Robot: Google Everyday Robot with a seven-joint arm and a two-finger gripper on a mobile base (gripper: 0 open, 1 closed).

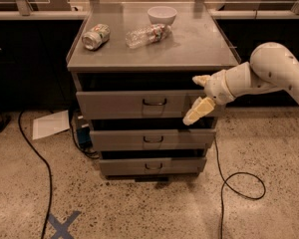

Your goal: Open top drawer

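The grey metal cabinet (pixel 199 44) stands in the middle of the view, and the top drawer (pixel 114 105) is its highest and tallest front, with a dark gap above it and a small dark loop handle (pixel 154 102) at its centre. The gripper (pixel 200 95) is at 3 o'clock from this handle, before the right end of the drawer front. Its two pale fingers (pixel 199 111) are spread wide and hold nothing; if they touch the drawer I cannot tell. The white arm (pixel 269 71) comes in from 3 o'clock. On the cabinet top lie a crushed can (pixel 95 37) at 9 o'clock, a clear plastic bottle (pixel 147 35) in the centre and a white bowl (pixel 162 15) at 12 o'clock. Two lower drawers (pixel 152 139) are below.
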